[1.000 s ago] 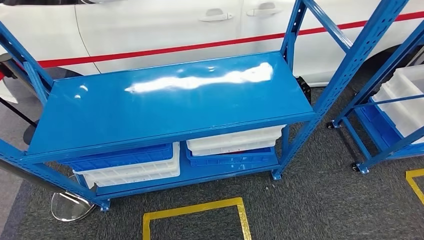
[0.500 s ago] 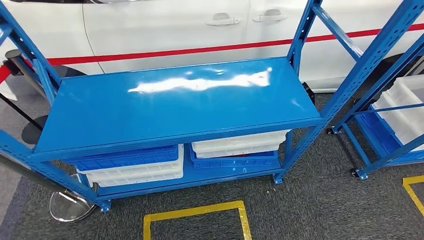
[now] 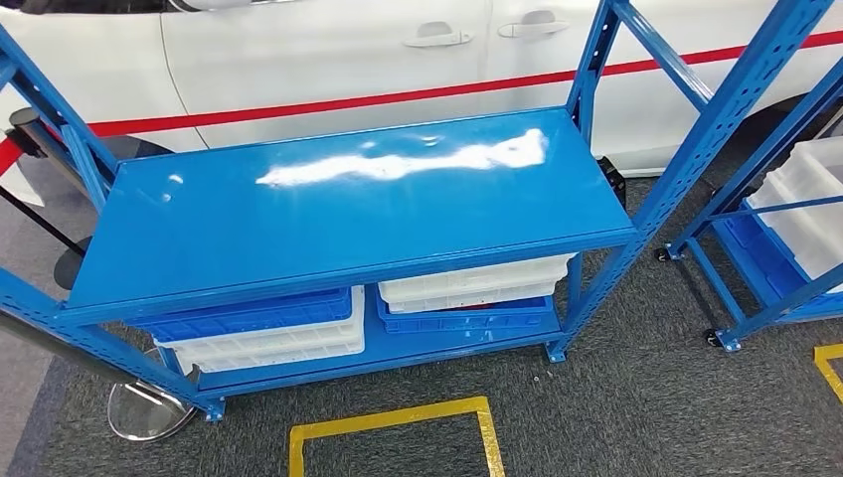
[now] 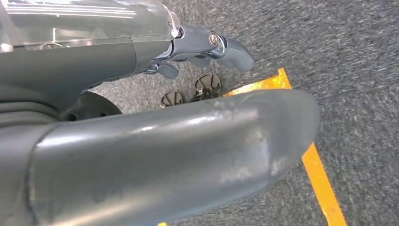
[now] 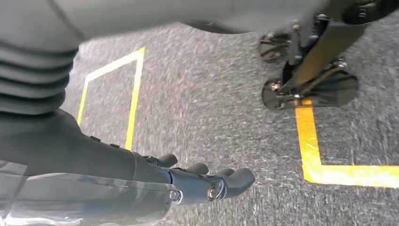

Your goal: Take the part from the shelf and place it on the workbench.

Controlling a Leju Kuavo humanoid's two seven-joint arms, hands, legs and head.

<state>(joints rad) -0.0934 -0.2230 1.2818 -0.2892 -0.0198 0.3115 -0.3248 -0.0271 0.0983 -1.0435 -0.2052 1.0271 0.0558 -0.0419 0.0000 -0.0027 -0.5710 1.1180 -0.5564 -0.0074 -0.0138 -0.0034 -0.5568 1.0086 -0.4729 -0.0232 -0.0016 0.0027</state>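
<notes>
The blue shelf (image 3: 348,209) stands square ahead in the head view, its top deck bare and glossy, with a white car (image 3: 328,50) parked behind it at 12 o'clock. On the bottom deck sit stacked trays: a blue tray (image 3: 249,313) over a white tray (image 3: 268,343) toward 7 o'clock, and a white tray (image 3: 472,281) over a blue one (image 3: 462,318) toward 5 o'clock. No loose part can be made out on either deck; if it lies inside one of the trays, the deck above hides it, so its place cannot be told. A second rack (image 3: 785,219) with white bins stands at 3 o'clock, and a yellow floor marking (image 3: 388,422) lies at 6 o'clock on the grey carpet.

Both arms hang low. The left hand (image 4: 207,44) points at the carpet with its fingers (image 4: 235,52) loosely curled and nothing in them; there is a gap between thumb and fingers, so it reads as empty and slack. The right hand (image 5: 207,181) hangs the same way, fingers (image 5: 240,179) apart and holding nothing.

As I judge it, the task has barely begun: the robot faces the shelf, nothing is picked up, and no counter is in sight. Finding the part, reaching in, gripping, carrying and setting down all remain.
</notes>
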